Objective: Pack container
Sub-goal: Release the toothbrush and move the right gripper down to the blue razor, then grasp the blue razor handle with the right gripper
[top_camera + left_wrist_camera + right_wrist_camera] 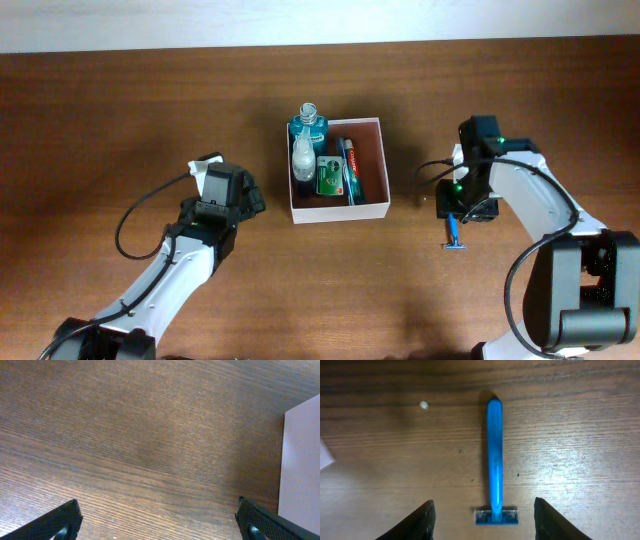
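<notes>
Square shallow container [372,165], white walls, reddish-brown floor, upright. Its left half holds teal bottle [308,125], white bottle [303,155], green packet [328,173], tube [348,170]. Blue razor [494,460] flat, well right of container.

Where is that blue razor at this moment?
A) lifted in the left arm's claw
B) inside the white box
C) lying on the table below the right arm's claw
C: the blue razor lies flat on the table, between the open fingers of the right gripper and outside the container.
</notes>
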